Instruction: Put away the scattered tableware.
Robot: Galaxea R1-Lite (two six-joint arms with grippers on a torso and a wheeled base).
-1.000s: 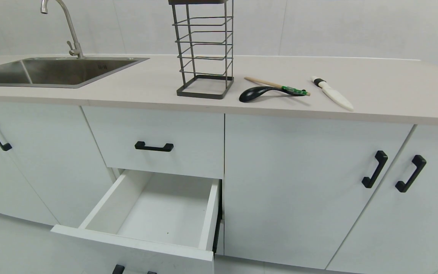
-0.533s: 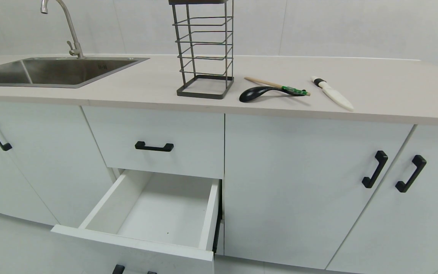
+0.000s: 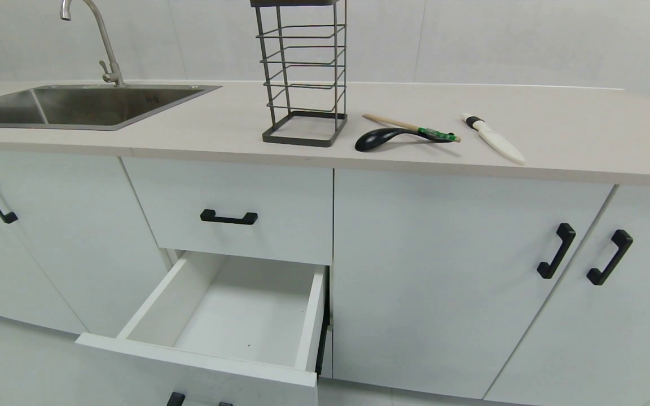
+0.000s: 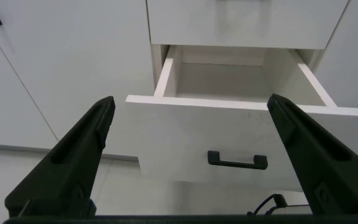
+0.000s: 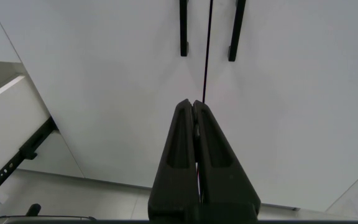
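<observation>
Countertop (image 3: 556, 121): three pieces of tableware lie on the right half, towards the front edge.

- Spoon (image 3: 378, 138): black, bowl just right of the rack's base, handle running to the right.
- Stick (image 3: 398, 122): wooden with a green band, directly behind the spoon. Its green end meets the tip of the spoon's handle, and the two appear to touch there.
- Knife (image 3: 494, 139): white with a dark band near its far end. It lies right of the stick and apart from it, angled with its tip towards the front edge.

Rack (image 3: 304, 73): dark wire, upright, near the middle of the countertop. Sink (image 3: 77, 104) is set into the left end, with the faucet (image 3: 99, 42) at its back edge.

Drawer (image 3: 218, 316): second from the top, pulled out below the rack. The drawer above it is shut.

Left gripper (image 4: 191, 102): fingers spread wide, holding nothing. It is low in front of the drawer's front panel, facing the panel and its black handle (image 4: 237, 160), clear of both.

Right gripper (image 5: 195, 106): fingers pressed together with nothing between them. It points at the seam between two shut cabinet doors (image 5: 291, 112), below their black handles and not touching the doors.
</observation>
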